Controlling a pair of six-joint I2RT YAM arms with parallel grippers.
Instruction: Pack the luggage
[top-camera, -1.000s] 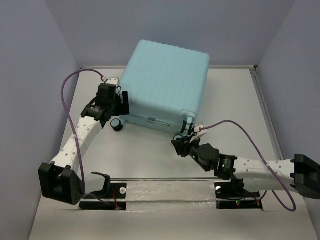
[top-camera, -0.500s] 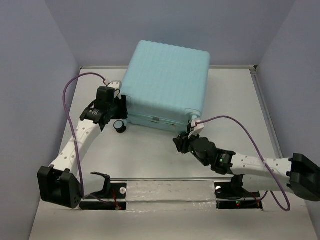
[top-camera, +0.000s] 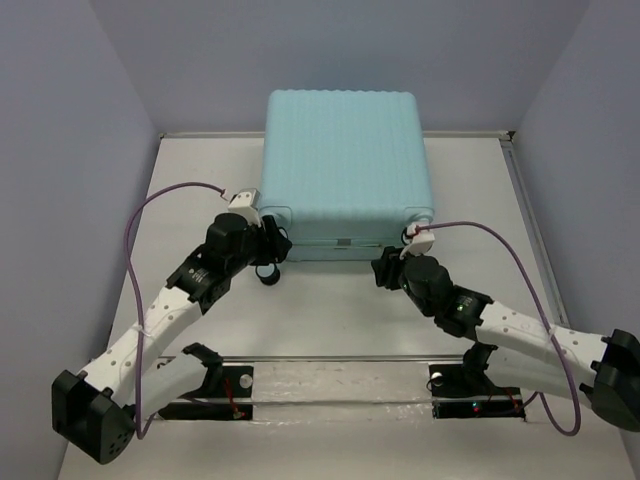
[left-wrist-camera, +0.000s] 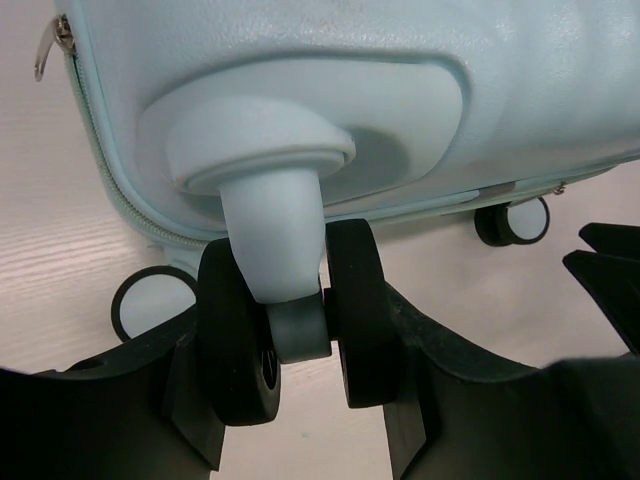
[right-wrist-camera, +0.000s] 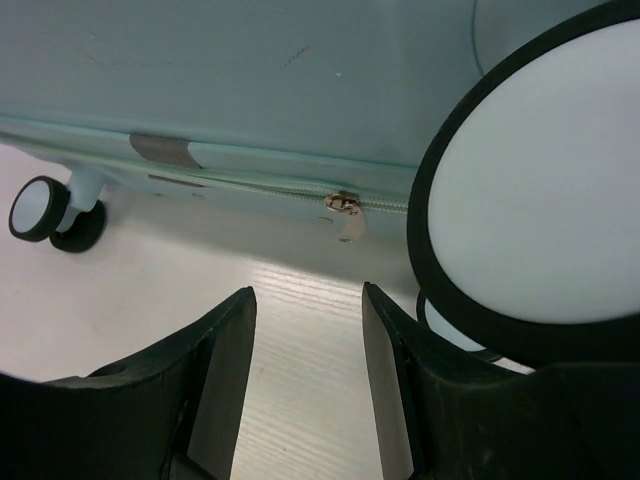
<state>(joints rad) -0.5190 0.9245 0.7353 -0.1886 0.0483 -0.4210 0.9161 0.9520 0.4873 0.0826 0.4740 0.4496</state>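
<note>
Closed suitcase (top-camera: 345, 160) flat at the far-edge middle of the table (top-camera: 320, 320), wheels toward the near edge. Left gripper (top-camera: 270, 244) around the near-left double wheel (left-wrist-camera: 285, 300), fingers (left-wrist-camera: 190, 400) hugging both tyres. Looks clamped, but the contact line is hard to read, black on black. Right gripper (right-wrist-camera: 305, 340) at a narrow gap, nothing between, just beside the near-right wheel (right-wrist-camera: 540, 190), cut off by the frame edge. Zip pull (right-wrist-camera: 347, 212) on the seam. Can't see inside the case.
</note>
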